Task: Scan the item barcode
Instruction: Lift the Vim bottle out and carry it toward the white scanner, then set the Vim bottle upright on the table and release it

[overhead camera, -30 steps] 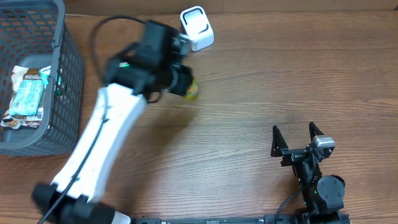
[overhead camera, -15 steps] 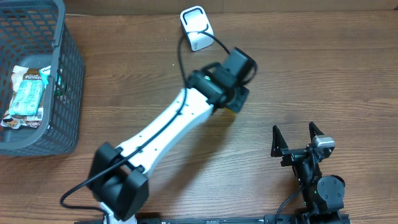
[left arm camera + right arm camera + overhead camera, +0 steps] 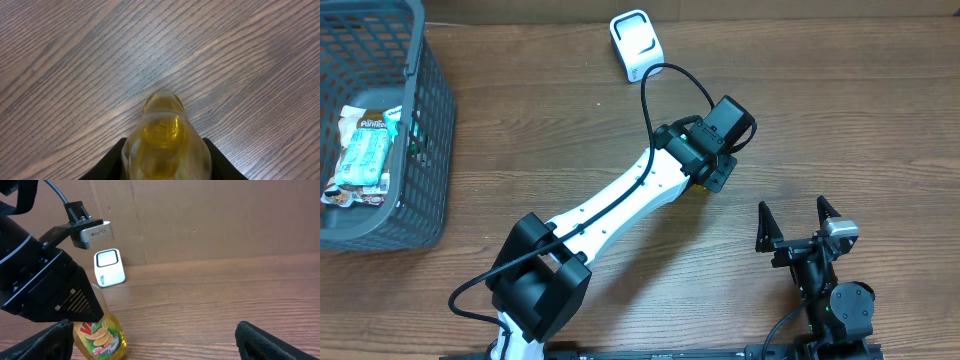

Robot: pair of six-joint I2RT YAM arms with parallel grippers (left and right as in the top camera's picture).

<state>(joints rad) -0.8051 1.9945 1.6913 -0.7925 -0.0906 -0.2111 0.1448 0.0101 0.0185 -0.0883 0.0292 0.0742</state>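
The item is a clear bottle of yellow liquid (image 3: 100, 337) with a green, red and orange label, held upright at the table's middle. My left gripper (image 3: 164, 155) is shut on its upper part, a black finger on each side, and the bottle (image 3: 162, 135) points down at the wood. From overhead only a yellow sliver of the bottle (image 3: 698, 186) shows under the left gripper (image 3: 712, 168). The white barcode scanner (image 3: 636, 44) stands at the back edge, well behind the bottle. My right gripper (image 3: 798, 222) stands open and empty near the front right, facing the bottle.
A grey mesh basket (image 3: 420, 120) stands at the far left with a light blue snack pack (image 3: 365, 150) inside. The left arm (image 3: 620, 205) stretches diagonally across the table's middle. A cardboard wall (image 3: 210, 220) closes the back, behind the scanner (image 3: 109, 267).
The left arm has swung the bottle away from the scanner, to the right and toward the front. The right arm has not moved.
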